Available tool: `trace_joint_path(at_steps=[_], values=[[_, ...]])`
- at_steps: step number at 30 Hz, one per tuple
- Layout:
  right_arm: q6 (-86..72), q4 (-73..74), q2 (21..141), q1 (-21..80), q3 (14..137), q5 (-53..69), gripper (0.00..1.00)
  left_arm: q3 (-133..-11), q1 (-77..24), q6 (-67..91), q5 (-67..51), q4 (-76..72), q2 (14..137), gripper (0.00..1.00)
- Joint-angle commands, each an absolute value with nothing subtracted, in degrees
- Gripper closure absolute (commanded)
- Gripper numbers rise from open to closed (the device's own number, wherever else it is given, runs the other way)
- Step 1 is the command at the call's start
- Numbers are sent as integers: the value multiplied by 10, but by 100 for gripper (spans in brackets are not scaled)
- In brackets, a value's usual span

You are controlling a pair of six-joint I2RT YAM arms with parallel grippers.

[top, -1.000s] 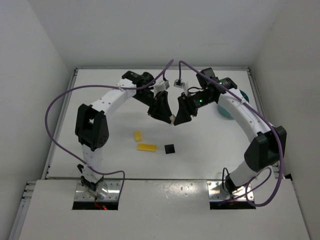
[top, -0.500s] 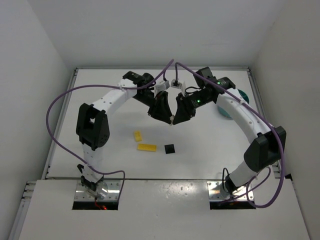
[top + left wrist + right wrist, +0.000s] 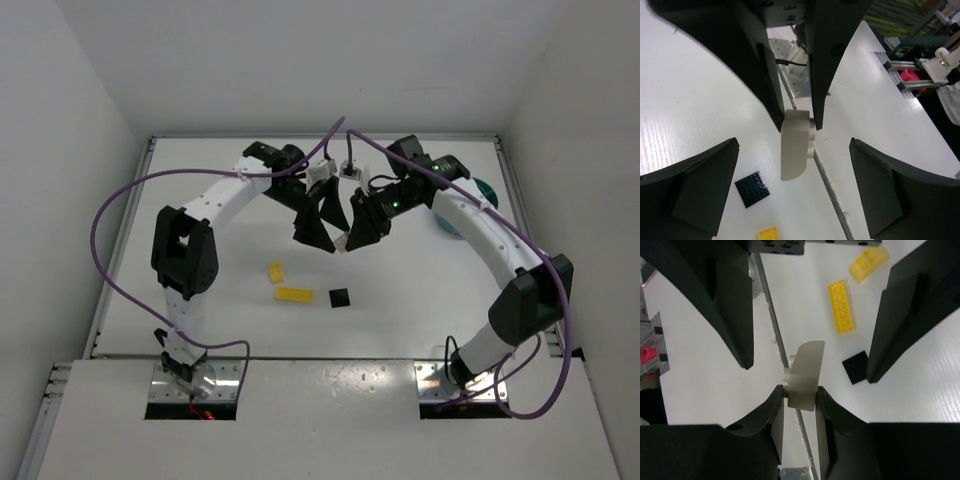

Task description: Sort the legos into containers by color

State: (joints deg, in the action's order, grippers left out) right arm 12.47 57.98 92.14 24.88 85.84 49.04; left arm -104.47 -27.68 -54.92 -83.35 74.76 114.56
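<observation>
Cream plastic is what the right gripper [image 3: 800, 391] holds: the cream lego [image 3: 806, 365] is pinched at its lower end between the two dark fingers [image 3: 760, 440], which press on its studded side and the side opposite. In the right wrist view the long axis of the piece runs from 6 o'clock to 12 o'clock, leaning a little toward 1 o'clock. The free end points up in the picture, and the studs look toward 9 o'clock. In the left wrist view the same axis is also almost upright, with the studs toward 3 o'clock. The left gripper [image 3: 793, 147] faces the piece with its fingers [image 3: 695, 185] spread wide, one on each side and not touching it. In the top view the piece sits between the two gripper tips near the middle of the table [image 3: 400, 320], held off the surface as far as I can tell. From it, the black lego [image 3: 340, 297] lies at 6 o'clock, the long yellow lego [image 3: 294, 294] between 7 and 8 o'clock, and the short yellow lego [image 3: 275, 271] between 8 and 9 o'clock. All three lie flat and apart from each other. The teal bowl [image 3: 488, 190] stands between 2 and 3 o'clock, partly hidden behind the right arm and close to the right edge of the table. Bare white surface runs toward 9 o'clock up to the left edge, and also at 6 o'clock between the legos and the near edge. Walls close the table at 9, 12 and 3 o'clock.
</observation>
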Motion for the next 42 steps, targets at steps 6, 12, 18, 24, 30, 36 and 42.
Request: trace_joint_path(at_steps=[6,12,18,24,30,36,42], values=[[128,562,852,235,839,398,93,-945,-211,-116,-663,375,1094,0],[92,524,831,214,812,303,94,-819,-200,-42,-355,166,952,0],[40,476,837,181,817,123,96,-837,-182,-9,-336,201,940,0],[21,491,929,103,925,69,97,-820,-182,-20,-336,207,916,0],[2,534,1074,12,1060,75,98,-809,-177,-31,-330,207,895,0],[-4,562,1177,-40,1151,51,98,-803,-177,-31,-324,201,884,0],[-4,568,1211,-66,1170,40,98,-798,-171,-13,-318,190,884,0]])
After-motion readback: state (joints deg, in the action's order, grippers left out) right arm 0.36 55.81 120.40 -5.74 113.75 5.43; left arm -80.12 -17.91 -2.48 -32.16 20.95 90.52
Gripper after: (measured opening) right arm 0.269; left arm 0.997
